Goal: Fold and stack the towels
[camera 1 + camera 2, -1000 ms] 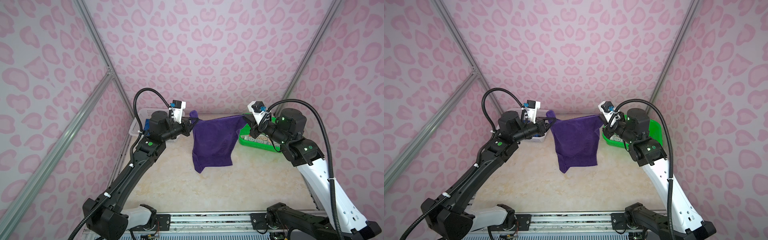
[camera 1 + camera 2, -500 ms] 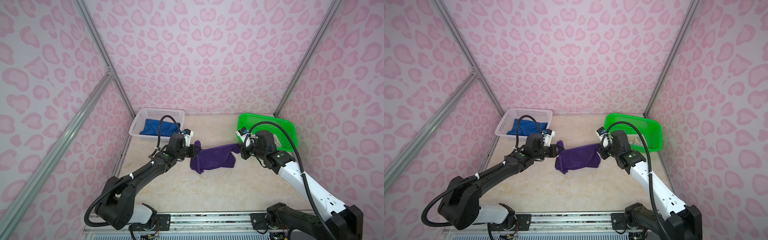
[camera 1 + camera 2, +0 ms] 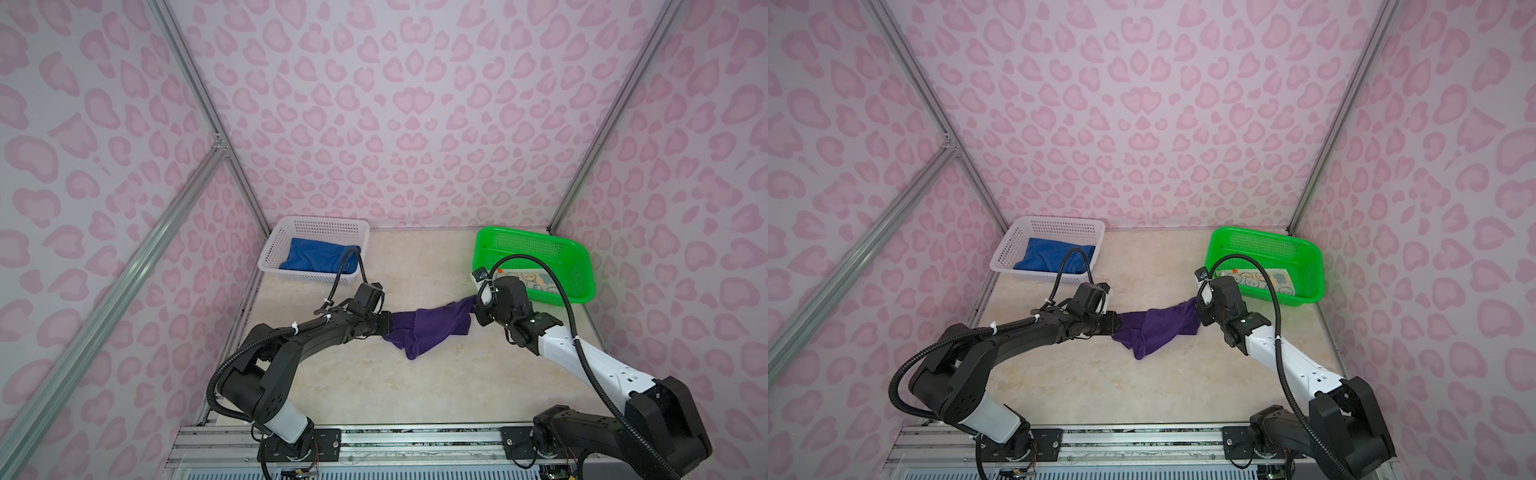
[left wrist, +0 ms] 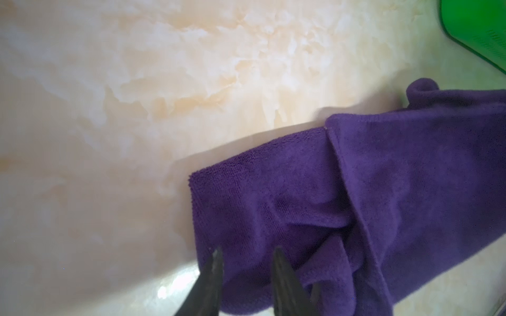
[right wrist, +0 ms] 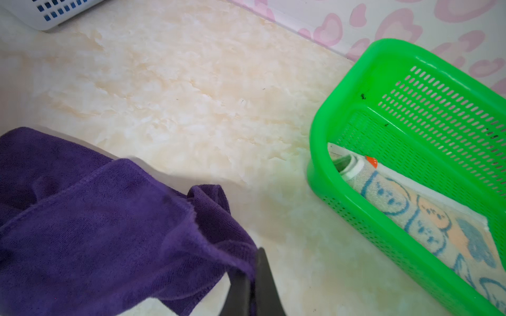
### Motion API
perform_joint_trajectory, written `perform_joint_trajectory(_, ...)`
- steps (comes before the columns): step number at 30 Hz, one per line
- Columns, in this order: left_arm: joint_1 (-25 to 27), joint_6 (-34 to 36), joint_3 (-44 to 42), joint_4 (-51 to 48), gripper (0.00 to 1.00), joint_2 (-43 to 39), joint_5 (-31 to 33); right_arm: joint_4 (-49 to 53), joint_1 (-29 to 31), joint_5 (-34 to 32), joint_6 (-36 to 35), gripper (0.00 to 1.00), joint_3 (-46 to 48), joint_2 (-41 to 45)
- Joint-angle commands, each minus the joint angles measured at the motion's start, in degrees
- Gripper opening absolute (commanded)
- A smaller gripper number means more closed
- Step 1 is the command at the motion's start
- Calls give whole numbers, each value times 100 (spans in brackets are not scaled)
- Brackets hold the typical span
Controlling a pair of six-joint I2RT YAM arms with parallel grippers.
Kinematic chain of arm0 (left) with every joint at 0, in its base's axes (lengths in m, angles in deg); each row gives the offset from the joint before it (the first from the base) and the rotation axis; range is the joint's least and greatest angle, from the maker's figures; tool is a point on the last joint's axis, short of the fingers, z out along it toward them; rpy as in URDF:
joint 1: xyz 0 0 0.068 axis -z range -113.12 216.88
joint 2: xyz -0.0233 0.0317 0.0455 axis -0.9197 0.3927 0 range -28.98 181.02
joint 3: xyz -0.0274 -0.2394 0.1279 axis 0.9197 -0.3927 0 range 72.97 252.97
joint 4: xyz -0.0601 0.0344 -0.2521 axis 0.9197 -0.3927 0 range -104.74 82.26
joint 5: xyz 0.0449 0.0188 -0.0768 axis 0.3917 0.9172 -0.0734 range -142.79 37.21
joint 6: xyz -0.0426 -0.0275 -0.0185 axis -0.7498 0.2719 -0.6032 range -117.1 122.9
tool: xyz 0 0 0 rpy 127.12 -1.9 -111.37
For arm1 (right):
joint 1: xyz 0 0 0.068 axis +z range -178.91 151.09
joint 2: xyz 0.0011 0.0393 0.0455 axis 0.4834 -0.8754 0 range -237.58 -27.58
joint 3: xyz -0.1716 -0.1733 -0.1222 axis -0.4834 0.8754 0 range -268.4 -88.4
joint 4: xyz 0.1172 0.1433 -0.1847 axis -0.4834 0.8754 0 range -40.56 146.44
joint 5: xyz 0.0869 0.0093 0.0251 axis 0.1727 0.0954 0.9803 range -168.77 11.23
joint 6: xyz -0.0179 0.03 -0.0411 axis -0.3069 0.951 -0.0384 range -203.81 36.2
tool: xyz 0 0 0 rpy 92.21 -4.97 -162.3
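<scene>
Purple towel (image 3: 428, 328) lies crumpled on the marble-look table (image 3: 415, 382), about in the middle between the two arms, and one tip of it points toward the near edge. The left gripper (image 3: 384, 327) is low at the left end of this towel. In the left wrist view its fingers (image 4: 212, 276) stand a little apart with a narrow gap. The purple cloth is seen in the gap, but I cannot tell if they press it. The right gripper (image 3: 475, 306) is at the right end, and in the right wrist view its fingers (image 5: 265, 273) are closed together on a corner of the cloth, which rises up to them. The blue towel (image 3: 316, 258) is inside the white basket (image 3: 320, 224) at the far left. The white printed towel (image 3: 530, 280) lies flat in the green basket (image 3: 536, 237) at the far right, just behind the right gripper.
</scene>
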Motion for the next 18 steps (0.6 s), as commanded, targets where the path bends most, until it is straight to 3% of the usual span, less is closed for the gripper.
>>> perform_joint_trajectory(1, 25, 244, 19, -265, 39, -295, 423, -354, 32, -319, -69, 0, 109, -12)
perform_joint_trajectory(9, 93, 1653, 743, -687, 49, -816, 528, -750, 173, -266, -521, 0, 245, 46)
perform_joint_trajectory(13, 121, 2269, 1700, -1288, 49, -101, 251, -770, 191, -214, -537, 0, 257, 37)
perform_joint_trajectory(18, 282, 2302, 2880, -1940, 45, 1122, 352, -791, 214, -287, -430, 0, 397, 69)
